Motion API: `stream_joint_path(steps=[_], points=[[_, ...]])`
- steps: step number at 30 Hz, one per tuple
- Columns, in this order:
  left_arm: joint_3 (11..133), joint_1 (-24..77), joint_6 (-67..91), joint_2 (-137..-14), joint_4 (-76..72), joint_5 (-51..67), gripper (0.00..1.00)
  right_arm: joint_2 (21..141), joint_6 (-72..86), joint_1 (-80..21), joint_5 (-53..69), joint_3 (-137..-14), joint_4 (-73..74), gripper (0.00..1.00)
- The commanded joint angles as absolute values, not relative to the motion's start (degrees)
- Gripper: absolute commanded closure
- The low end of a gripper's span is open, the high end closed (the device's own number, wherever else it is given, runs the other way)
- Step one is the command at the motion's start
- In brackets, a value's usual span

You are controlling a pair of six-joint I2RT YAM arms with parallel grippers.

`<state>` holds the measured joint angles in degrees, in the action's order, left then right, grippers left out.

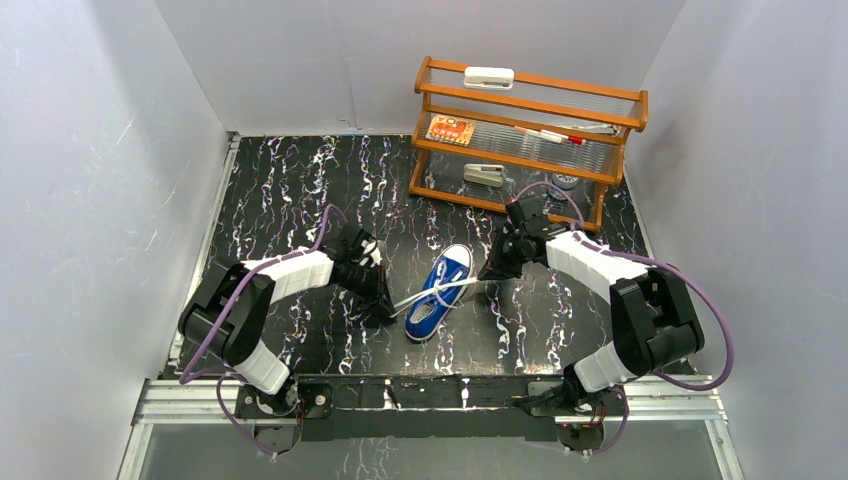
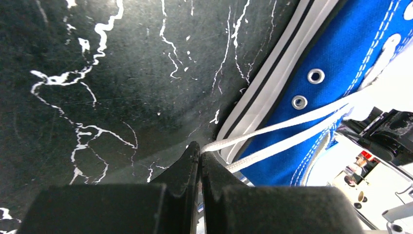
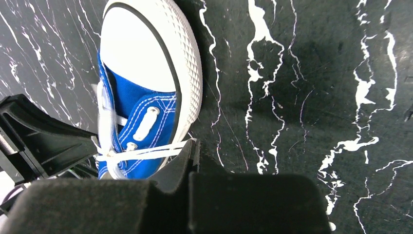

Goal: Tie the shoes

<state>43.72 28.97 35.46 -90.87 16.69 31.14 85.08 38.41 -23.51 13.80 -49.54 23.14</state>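
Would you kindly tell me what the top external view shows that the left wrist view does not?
Only the top external view shows the white toe cap, the arms' bases and the grey walls. Only the left wrist view shows two metal eyelets. Both show the blue sneaker, the left tool shut on the white lace and the black marbled table.
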Motion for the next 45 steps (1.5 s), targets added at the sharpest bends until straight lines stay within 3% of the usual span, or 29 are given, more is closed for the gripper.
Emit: stream_joint_path(steps=[1, 14, 17, 20, 21, 22, 24, 28, 34, 38, 45], points=[[42.96, 28.18, 34.2, -89.23, 22.22, 26.93, 1.0, 83.41, 38.74, -22.25, 6.31, -49.02, 21.43, 1.0], [38.93, 27.07, 34.56, -86.85, 23.37, 24.55, 1.0, 82.48, 40.43, -18.78, 2.75, -45.09, 21.38, 1.0], [38.65, 26.98, 33.9, -86.0, 21.65, 26.9, 1.0, 83.04, 37.75, -18.63, 5.39, -45.68, 20.68, 1.0], [39.79, 26.98, 33.41, -86.48, 19.25, 30.77, 1.0, 83.33, 27.34, -18.8, 19.0, -46.88, 15.12, 1.0], [40.22, 26.98, 33.36, -86.93, 18.8, 31.79, 1.0, 84.27, 24.51, -18.79, 24.71, -47.99, 15.95, 0.95], [40.61, 26.98, 33.21, -87.46, 18.62, 32.8, 1.0, 85.68, 21.99, -18.88, 29.03, -49.24, 18.03, 0.8], [41.39, 26.98, 33.01, -88.34, 18.63, 34.16, 1.0, 87.17, 18.04, -19.83, 36.94, -50.22, 20.84, 0.61], [41.65, 26.98, 32.76, -88.01, 18.68, 34.67, 1.0, 83.16, 10.92, -24.25, 38.45, -49.02, 24.6, 0.39], [41.57, 26.98, 32.87, -87.11, 18.72, 35.62, 1.0, 81.45, -4.04, -32.14, 28.65, -50.1, 26.87, 0.24], [41.87, 26.98, 32.87, -87.17, 18.72, 35.77, 1.0, 78.3, -9.64, -37.02, 24.38, -46.71, 18.1, 0.13], [42.95, 26.98, 32.8, -87.88, 18.79, 36.52, 1.0, 82.53, -13.8, -39.08, 24.2, -47.06, 13.49, 0.13]])
